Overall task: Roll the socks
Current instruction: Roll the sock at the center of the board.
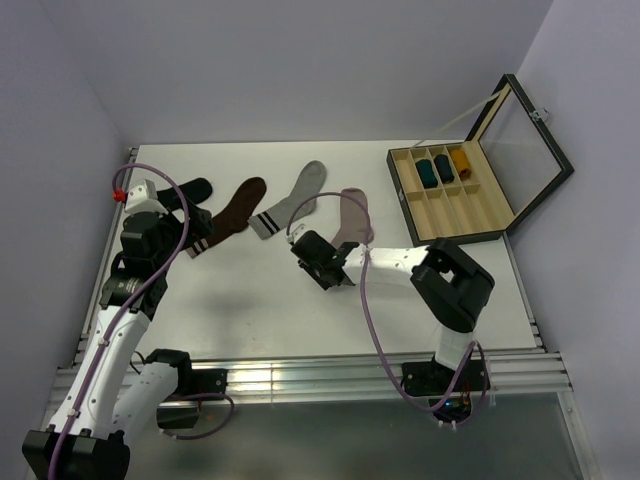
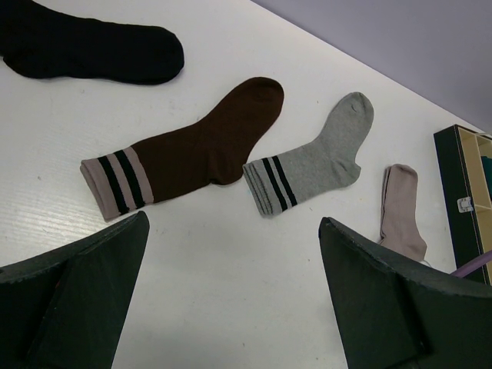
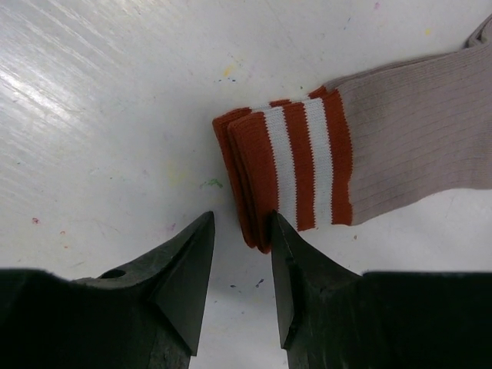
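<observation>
The dusty pink sock (image 1: 352,213) lies flat right of centre, and its red-and-white striped cuff (image 3: 286,171) fills the right wrist view. My right gripper (image 3: 241,223) is low at that cuff, jaws partly apart. The cuff's lower corner sits between the fingertips against the right finger (image 3: 288,254), with bare table showing beside the left finger. The light grey sock (image 1: 300,192) with a dark striped cuff (image 2: 270,184) lies flat to the pink sock's left. My left gripper (image 2: 232,221) hovers wide open over bare table, short of the grey sock.
A dark brown sock (image 1: 238,208) with a pale striped cuff and a black sock (image 1: 190,190) lie left of the grey sock. An open wooden compartment box (image 1: 470,225) with rolled socks inside stands at the right, lid (image 1: 525,150) raised. Pale lavender walls enclose the table.
</observation>
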Available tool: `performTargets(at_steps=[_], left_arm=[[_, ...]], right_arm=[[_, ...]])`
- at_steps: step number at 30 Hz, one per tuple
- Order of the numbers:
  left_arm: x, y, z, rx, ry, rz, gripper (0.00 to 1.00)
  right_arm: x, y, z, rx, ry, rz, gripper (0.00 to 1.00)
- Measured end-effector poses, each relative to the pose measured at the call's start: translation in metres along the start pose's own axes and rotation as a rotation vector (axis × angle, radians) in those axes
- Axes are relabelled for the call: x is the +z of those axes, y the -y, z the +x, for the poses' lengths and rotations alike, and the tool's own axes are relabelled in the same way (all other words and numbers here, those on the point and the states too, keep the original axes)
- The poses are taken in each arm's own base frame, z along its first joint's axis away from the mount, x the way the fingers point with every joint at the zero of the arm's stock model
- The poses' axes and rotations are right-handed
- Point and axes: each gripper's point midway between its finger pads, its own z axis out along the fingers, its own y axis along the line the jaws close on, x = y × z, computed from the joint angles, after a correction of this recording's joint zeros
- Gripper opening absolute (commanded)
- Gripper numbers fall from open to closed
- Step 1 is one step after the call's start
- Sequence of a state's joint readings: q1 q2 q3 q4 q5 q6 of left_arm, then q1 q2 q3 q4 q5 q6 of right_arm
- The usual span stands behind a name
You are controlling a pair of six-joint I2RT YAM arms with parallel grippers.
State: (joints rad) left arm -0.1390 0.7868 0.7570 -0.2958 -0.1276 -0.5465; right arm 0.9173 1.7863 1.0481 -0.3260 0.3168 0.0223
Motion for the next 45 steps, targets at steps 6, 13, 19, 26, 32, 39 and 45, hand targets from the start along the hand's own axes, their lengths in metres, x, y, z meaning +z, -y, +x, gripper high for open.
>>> performTargets(at_steps=[6,13,19,26,32,39,45], left_arm=[[0.000,0.000,0.000,0.000,0.000,0.000,1.00],[0.000,0.000,0.000,-0.001,-0.001,0.000,0.99],[0.000,0.000,0.002,-0.018,-0.007,-0.003,0.99],[0.003,-0.005,0.019,-0.054,-0.077,-0.033,1.00],[0.007,0.008,0.040,-0.118,-0.162,0.006,0.99],[0.014,0.028,0.098,-0.174,-0.323,0.053,0.97],[0.018,0.050,0.133,-0.205,-0.417,0.081,0.95]], right_arm=[[0.002,0.000,0.001,-0.006,-0.004,0.024,0.34],[0.003,-0.008,-0.003,-0.039,-0.009,0.042,0.06],[0.001,-0.024,-0.015,-0.034,0.004,-0.023,0.00],[-0.007,-0.047,-0.038,0.019,0.040,-0.175,0.00],[-0.008,-0.050,-0.051,0.148,0.041,-0.324,0.00],[-0.002,-0.030,-0.057,0.370,0.041,-0.504,0.00],[-0.001,-0.023,-0.053,0.518,0.029,-0.658,0.00]])
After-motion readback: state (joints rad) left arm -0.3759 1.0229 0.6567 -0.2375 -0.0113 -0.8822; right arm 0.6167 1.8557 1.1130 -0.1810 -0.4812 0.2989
